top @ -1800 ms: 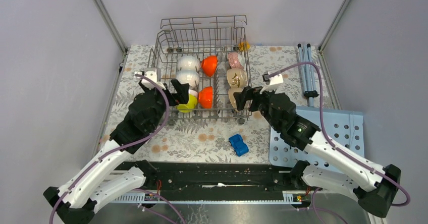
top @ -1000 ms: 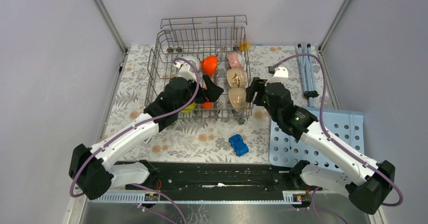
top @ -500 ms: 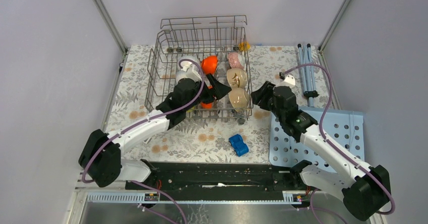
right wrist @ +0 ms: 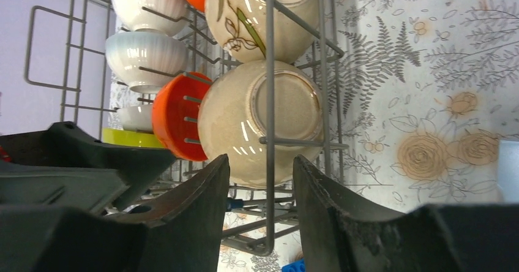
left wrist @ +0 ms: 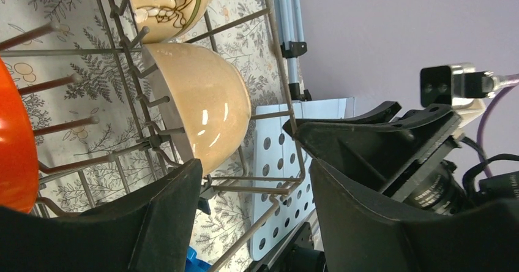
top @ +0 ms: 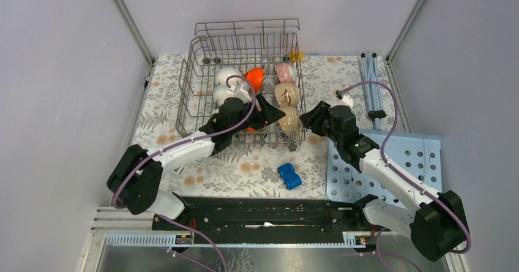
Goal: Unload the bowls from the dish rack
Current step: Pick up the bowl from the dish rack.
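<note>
Left fingers (left wrist: 153,223) were wide, right fingers (right wrist: 190,223) narrower, both empty. Right fingers straddled a rack (right wrist: 268,70) wire beside the beige bowl (right wrist: 238,119), rack's 5 o'clock. Closing could clamp wire; arms could collide.

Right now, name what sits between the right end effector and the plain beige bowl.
The dish rack's wire side; the right wrist view shows its bars crossing the beige bowl.

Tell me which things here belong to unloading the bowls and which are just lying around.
Part of the job: dish rack, white bowls, orange bowls, patterned bowl, beige bowl, yellow-green bowl.
Lying about: blue toy car, perforated board, blue rods.
</note>
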Motion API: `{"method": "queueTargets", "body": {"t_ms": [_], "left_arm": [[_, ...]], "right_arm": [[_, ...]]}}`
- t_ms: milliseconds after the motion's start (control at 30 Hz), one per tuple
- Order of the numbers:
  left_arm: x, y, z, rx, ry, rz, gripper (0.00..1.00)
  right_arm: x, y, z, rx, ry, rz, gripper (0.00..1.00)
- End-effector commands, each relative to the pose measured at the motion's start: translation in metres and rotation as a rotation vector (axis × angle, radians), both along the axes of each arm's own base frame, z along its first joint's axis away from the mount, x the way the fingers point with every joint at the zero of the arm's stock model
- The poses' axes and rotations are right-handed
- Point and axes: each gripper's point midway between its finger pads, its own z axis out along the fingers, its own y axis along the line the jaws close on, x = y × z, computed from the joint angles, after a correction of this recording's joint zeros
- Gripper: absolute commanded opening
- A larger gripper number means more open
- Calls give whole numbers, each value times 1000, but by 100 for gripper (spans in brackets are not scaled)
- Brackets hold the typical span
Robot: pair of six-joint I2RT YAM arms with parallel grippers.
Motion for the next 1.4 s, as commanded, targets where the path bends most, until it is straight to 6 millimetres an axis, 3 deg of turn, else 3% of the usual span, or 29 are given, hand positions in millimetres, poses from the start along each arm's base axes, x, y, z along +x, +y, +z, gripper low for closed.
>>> {"method": "queueTargets", "body": {"t_ms": [0, 233, 533, 833, 1367], "left_arm": [[0, -11, 9, -54, -31, -41, 68], [3, -17, -11, -36, 23, -42, 66], [5, -23, -17, -28, 30, -66, 61], [1, -33, -17, -92, 20, -119, 51], [7, -39, -26, -101, 28, -116, 45]], "right_arm": [[7, 10, 16, 63, -45, 27, 49], [7, 12, 10, 61, -30, 31, 47], [6, 13, 5, 66, -22, 36, 45], [2, 13, 2, 70, -19, 48, 45], [2, 5, -5, 62, -13, 32, 45]]}}
